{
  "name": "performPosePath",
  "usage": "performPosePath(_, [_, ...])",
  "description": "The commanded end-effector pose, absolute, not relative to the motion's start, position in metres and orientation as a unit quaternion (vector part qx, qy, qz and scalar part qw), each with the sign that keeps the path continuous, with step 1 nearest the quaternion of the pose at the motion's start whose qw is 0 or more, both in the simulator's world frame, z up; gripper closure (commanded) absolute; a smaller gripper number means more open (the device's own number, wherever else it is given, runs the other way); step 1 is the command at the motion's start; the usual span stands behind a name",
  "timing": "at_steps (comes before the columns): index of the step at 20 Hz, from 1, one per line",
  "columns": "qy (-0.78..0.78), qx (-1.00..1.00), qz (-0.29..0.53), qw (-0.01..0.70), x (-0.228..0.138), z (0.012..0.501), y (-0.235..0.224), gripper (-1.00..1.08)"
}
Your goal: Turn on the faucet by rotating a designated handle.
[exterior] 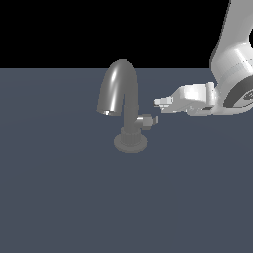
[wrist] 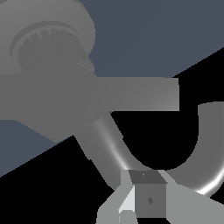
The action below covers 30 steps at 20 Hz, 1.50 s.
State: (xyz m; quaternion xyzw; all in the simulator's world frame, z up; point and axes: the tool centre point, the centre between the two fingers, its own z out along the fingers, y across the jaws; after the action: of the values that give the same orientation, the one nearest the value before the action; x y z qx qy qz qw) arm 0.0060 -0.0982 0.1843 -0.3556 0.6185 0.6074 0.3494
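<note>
Handle: the handle (exterior: 148, 120) is a short grey metal stub jutting sideways from the stem toward the exterior view's right, ending in a flat crossbar tab; it sits low on the faucet, just above the ringed base.
Handle up close: in the wrist view the handle (wrist: 144, 94) shows as a flat, matte grey bar, close to the camera.
Hand: our gripper (exterior: 159, 103) points toward the faucet from the exterior view's right, level with the upper stem; nothing is held, and we cannot tell whether its fingers are apart or together.
Key relation: we judge the tab lies just below and slightly beyond the fingertips, close but apart; the handle's long axis runs almost in line with our approach, so the next move calls for a small drop before any push or turn.
Faucet: the faucet (exterior: 123, 101) stands upright near the middle of the worktop, dull grey metal with soft highlights, a slim stem and a tall arched gooseneck spout curving to the exterior view's left.
Worktop: the worktop (exterior: 59, 197) is a flat slate-blue surface without texture.
</note>
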Motion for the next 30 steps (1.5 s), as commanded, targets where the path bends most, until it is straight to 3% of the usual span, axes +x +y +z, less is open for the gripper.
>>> performPosePath(1, [0.622,-0.341,0.611,0.352,0.004,0.179,-0.098,1.08])
performPosePath(10, [0.624,-0.333,0.612,0.353,0.003,0.176,-0.098,1.08])
performPosePath(22, [0.624,-0.333,0.612,0.353,-0.041,0.137,-0.096,1.08])
performPosePath(24, [0.619,-0.345,0.605,0.363,-0.028,0.155,-0.097,1.08])
performPosePath(30, [0.622,-0.339,0.609,0.358,-0.036,0.116,-0.096,1.08])
